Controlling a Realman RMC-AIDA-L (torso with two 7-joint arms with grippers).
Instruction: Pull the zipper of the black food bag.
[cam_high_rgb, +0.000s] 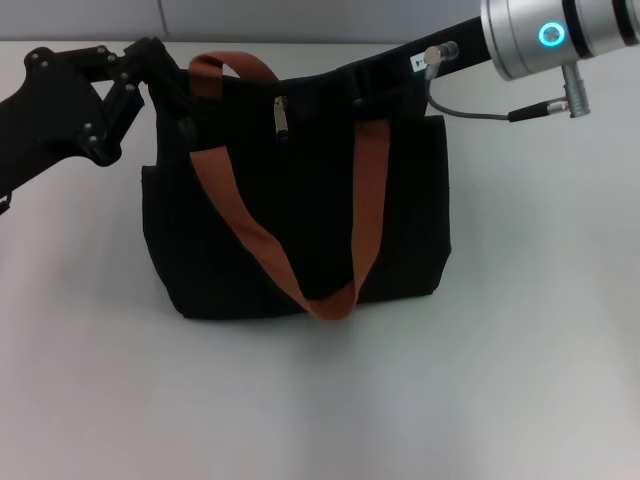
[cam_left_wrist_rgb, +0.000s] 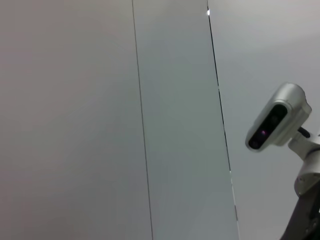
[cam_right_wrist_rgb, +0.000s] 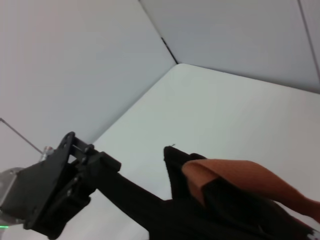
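Black food bag (cam_high_rgb: 300, 200) stands upright on white table (cam_high_rgb: 520, 350), orange-brown straps (cam_high_rgb: 370, 190) draped across front. Silver zipper (cam_high_rgb: 283, 117) on top edge, between both grippers. Left gripper (cam_high_rgb: 165, 85) clamped on bag's left top corner. Right gripper (cam_high_rgb: 370, 85) at bag's right top edge, just beside zipper; finger state cannot tell.

Black left gripper (cam_high_rgb: 150, 75); silver cyan-ringed right arm (cam_high_rgb: 555, 35).

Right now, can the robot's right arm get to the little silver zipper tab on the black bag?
Probably yes. The zipper lies uncovered on the top edge of the black food bag, between the orange straps. The right gripper sits at that same edge, close by.
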